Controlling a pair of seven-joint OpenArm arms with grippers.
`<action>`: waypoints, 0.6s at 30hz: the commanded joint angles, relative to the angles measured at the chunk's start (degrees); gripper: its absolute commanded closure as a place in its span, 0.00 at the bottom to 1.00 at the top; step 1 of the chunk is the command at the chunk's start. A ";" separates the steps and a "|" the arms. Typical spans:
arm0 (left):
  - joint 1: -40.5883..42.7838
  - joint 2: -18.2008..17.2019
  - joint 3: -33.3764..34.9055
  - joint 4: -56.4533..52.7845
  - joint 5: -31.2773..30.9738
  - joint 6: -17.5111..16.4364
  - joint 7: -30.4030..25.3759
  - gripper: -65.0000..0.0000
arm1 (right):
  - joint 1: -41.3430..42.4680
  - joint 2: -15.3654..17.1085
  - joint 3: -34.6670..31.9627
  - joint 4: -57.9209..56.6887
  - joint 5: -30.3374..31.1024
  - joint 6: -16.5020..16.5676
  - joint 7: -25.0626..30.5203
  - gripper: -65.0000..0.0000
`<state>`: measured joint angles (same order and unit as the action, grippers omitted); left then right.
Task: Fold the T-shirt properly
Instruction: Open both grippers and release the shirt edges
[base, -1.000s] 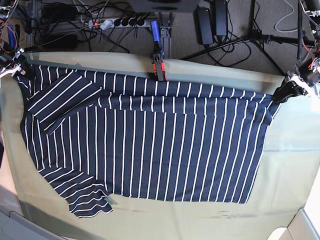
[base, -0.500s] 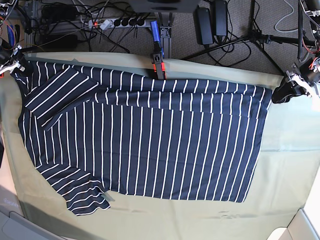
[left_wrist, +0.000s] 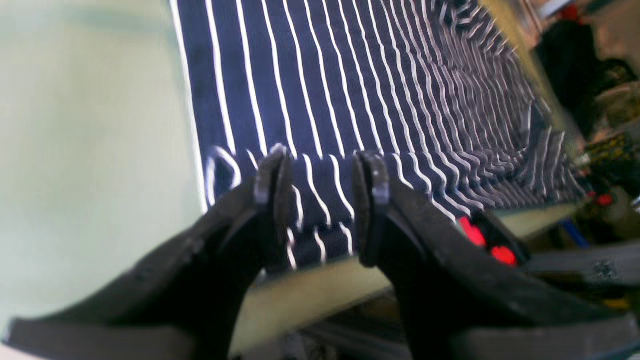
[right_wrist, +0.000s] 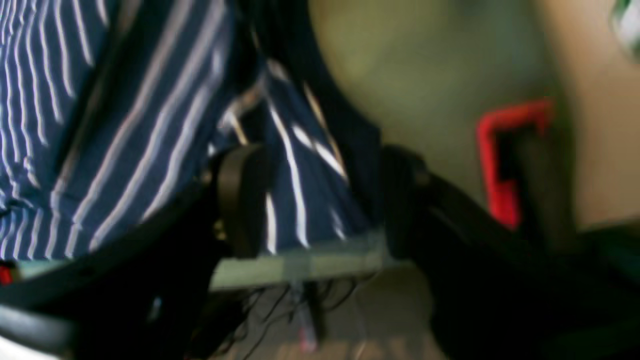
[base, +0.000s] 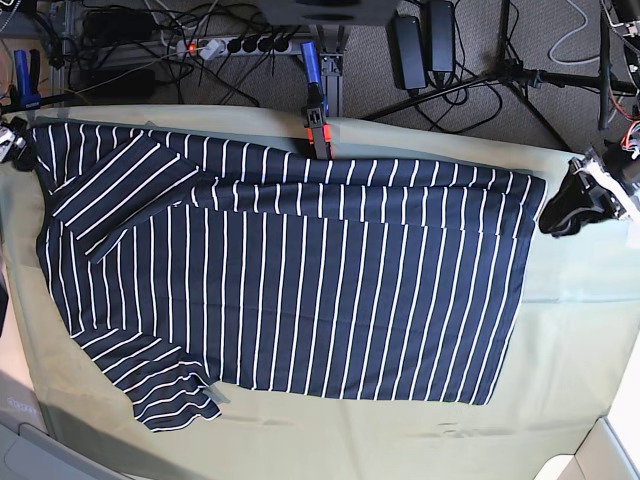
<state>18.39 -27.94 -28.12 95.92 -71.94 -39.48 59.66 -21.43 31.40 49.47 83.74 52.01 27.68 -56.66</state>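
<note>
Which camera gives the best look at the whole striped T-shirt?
The base view: the T-shirt lies spread across the green cloth, every edge visible. The left wrist view shows much of its length, with one end behind the open left gripper; the right wrist view shows a blurred corner.

Pale green tablecloth (base: 570, 330), grey floor (base: 470, 110), power strip (base: 250, 44), tangled cables (base: 170, 60)

Base view is bright, evenly lit and sharp, shadows faint. Both wrist views are soft; the right one is dim and heavily smeared by motion blur.
</note>
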 joint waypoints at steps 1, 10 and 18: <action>-0.46 -1.40 -0.52 1.73 0.09 -0.52 -2.25 0.63 | 0.33 1.79 0.61 1.95 0.61 2.75 1.18 0.45; -4.15 -1.97 -0.33 2.64 7.06 -0.52 -6.73 0.63 | 8.81 6.12 0.09 2.43 -1.29 2.71 2.45 0.45; -4.07 -2.89 -0.28 2.93 7.06 -0.52 -6.01 0.63 | 27.58 7.87 -14.78 -12.59 -9.14 2.08 7.89 0.45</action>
<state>14.74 -29.61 -27.99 97.86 -63.86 -39.51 54.54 5.21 37.30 33.95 70.04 42.13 27.62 -50.17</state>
